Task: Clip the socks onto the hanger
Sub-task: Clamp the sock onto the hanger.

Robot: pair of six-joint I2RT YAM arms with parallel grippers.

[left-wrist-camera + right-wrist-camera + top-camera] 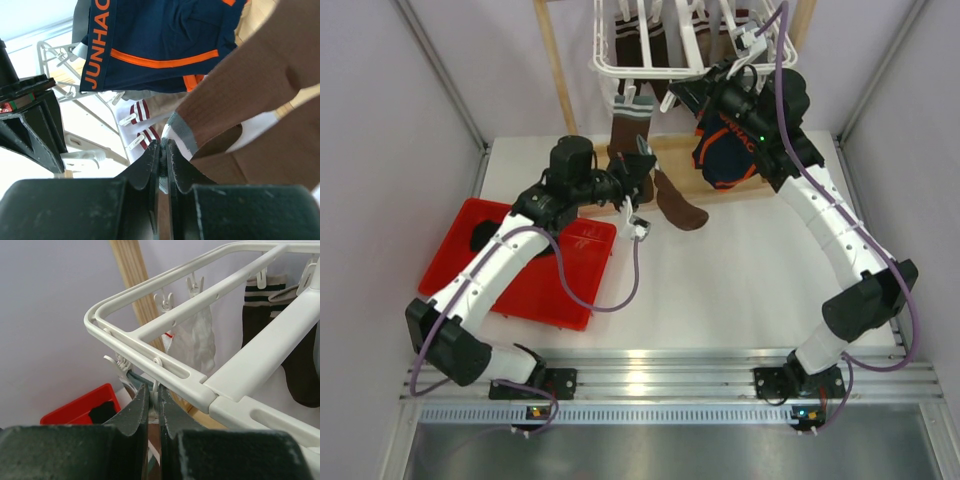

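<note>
Looks roughly partway, with a couple of striped socks (257, 310) already clipped on the hanger (150, 330), left claw (162, 152) pinched shut on a brown sock (240, 100) by its cuff just under it, right claw (156, 395) squeezed onto a clip (156, 375), and a black sock (485, 237) left in the red tray (535, 285).

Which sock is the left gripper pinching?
The dark brown sock with the grey cuff, in the left gripper; the other brown socks hang clipped to the hanger.
</note>
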